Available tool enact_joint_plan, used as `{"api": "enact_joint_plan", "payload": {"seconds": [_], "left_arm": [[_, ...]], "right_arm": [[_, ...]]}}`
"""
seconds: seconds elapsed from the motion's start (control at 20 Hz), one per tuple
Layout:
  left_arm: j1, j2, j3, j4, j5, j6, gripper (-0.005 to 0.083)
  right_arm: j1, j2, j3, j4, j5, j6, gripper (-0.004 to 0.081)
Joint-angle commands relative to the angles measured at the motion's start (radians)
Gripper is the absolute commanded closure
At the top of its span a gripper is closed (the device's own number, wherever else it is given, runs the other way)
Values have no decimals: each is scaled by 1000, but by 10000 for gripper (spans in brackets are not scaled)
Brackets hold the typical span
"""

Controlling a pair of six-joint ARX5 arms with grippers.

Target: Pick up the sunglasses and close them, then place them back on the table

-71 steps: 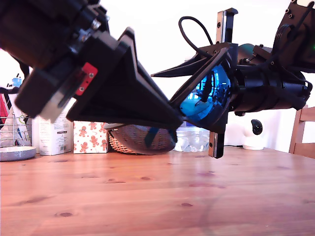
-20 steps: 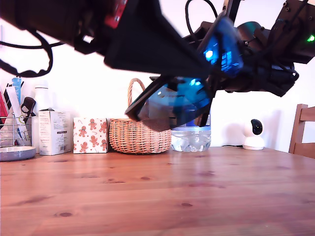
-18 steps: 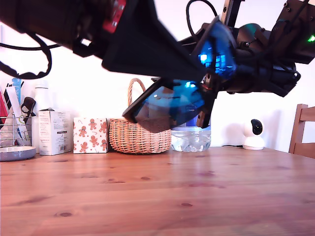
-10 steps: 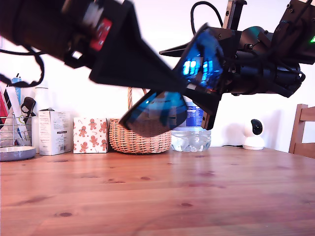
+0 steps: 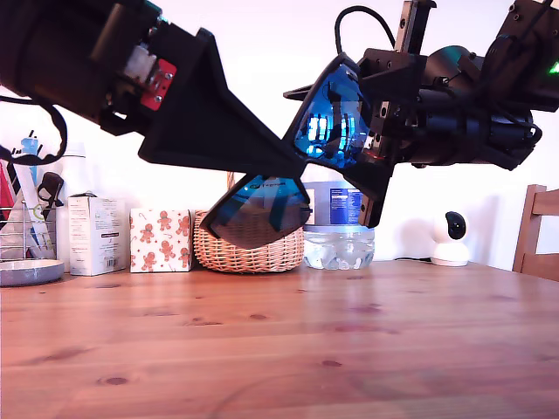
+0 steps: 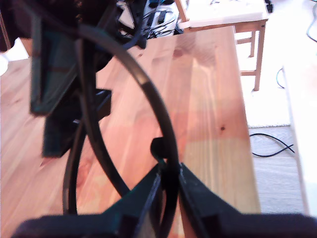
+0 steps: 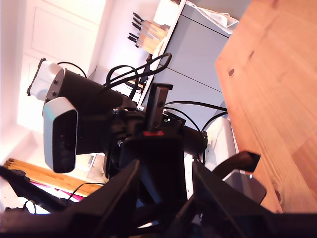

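**Room and background: condition as observed**

White rear wall point(image 5: 262, 52), brightly lit. Along it, in the exterior view: wicker basket point(image 5: 249, 251), gingerbread-print box point(image 5: 161, 241), water bottle point(image 5: 339, 229), small white camera point(image 5: 452, 237). Wooden chair point(image 5: 535, 231) at the exterior view's right. Pale floor point(image 6: 277, 163) with black cable point(image 6: 271, 143).

Basket point(image 5: 253, 249) behind sunglasses point(image 5: 297, 175): handle, upper body hidden. Bottle point(image 5: 339, 229) top hidden behind same. Both arms cut off by exterior view's edges.
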Motion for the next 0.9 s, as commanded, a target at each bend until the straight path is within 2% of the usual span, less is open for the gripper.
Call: {"api": "enact_joint_plan", "payload": {"seconds": [0.0, 0.2, 0.5, 0.65, 0.75, 0.8, 0.85], "left_arm": [[16, -8, -14, 18, -24, 0, 797], [-25, -8, -14, 13, -23, 26, 797], [-63, -8, -14, -12, -24, 51, 797], [-65, -8, -14, -12, -26, 53, 797], [-65, -8, -14, -14, -27, 52, 797], [-65, -8, -14, -23, -27, 52, 797], [-64, -8, -13, -33, -39, 52, 797]], "right_arm": [[16, 1, -5, 13, 13, -10, 478], [16, 1, -2, 60, 100, -9, 478], [5, 1, 29, 65, 198, -10, 478], [-2, 1, 52, 72, 270, -10, 478], [-14, 1, 61, 77, 367, -31, 478], [-23, 1, 61, 79, 412, -41, 493], [-33, 1, 61, 77, 451, -68, 577]]}}
